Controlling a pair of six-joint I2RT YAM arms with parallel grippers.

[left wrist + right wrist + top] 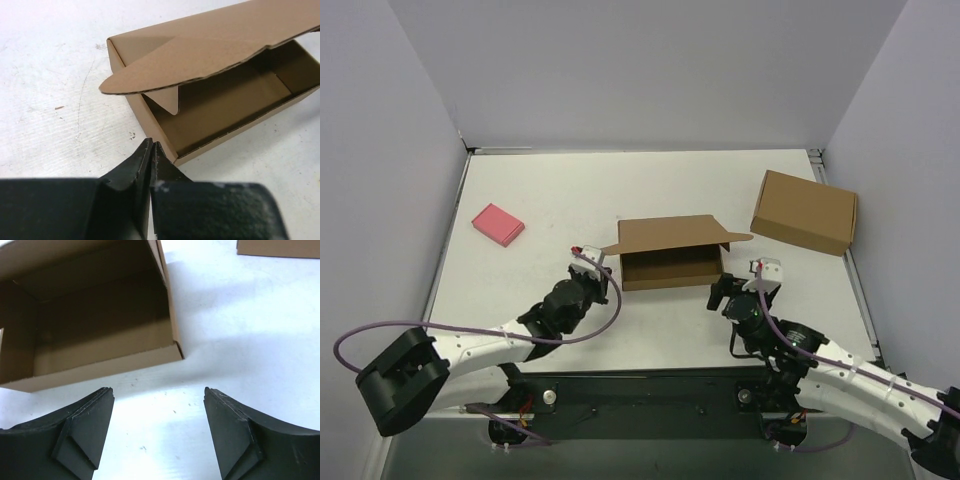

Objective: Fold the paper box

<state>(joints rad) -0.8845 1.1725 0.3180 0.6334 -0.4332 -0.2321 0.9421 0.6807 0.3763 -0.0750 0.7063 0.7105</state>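
Left gripper point(151, 150), pinched shut on nothing, is sitting just beside the paper box's point(670, 272) near-left corner. Right gripper point(159, 392), spread wide and empty, is hovering off its near-right corner. The box is resting just beyond both, lid flap point(670, 232) half-raised: probably light, stiff and crushable, with the lid's free edge offering the best hold.

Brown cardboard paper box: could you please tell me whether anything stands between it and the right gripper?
Nothing visible does: only white table surface lies between the open right gripper and the open-topped brown cardboard paper box just ahead.

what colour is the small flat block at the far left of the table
Pink; the block shows best in the top external view.
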